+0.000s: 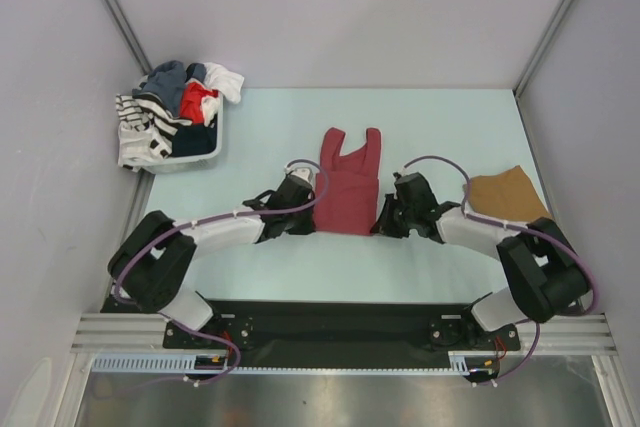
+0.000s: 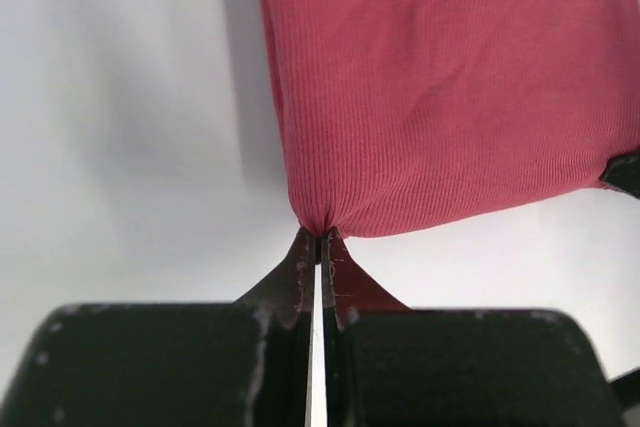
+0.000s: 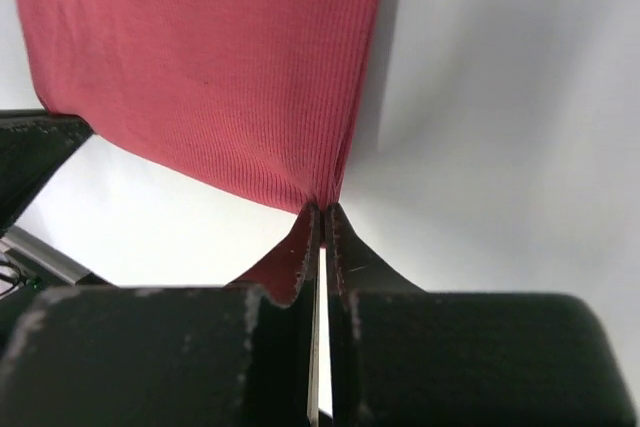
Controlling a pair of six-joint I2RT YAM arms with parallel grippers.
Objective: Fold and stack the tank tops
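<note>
A dark maroon red tank top [image 1: 347,185] lies spread on the table's middle, straps pointing to the far side. My left gripper [image 1: 314,215] is shut on its near left hem corner; in the left wrist view the ribbed red cloth [image 2: 450,87] bunches at the closed tips of the left gripper [image 2: 320,235]. My right gripper [image 1: 380,223] is shut on the near right hem corner, and the right wrist view shows the red tank top [image 3: 210,67] pinched at the right gripper [image 3: 322,209]. A tan-brown tank top [image 1: 505,195] lies folded at the right edge.
A white basket [image 1: 190,159] heaped with mixed clothes stands at the far left of the pale table [image 1: 440,117]. Grey walls close in both sides and the back. Both arms stretch inward from their bases on the black rail [image 1: 340,332].
</note>
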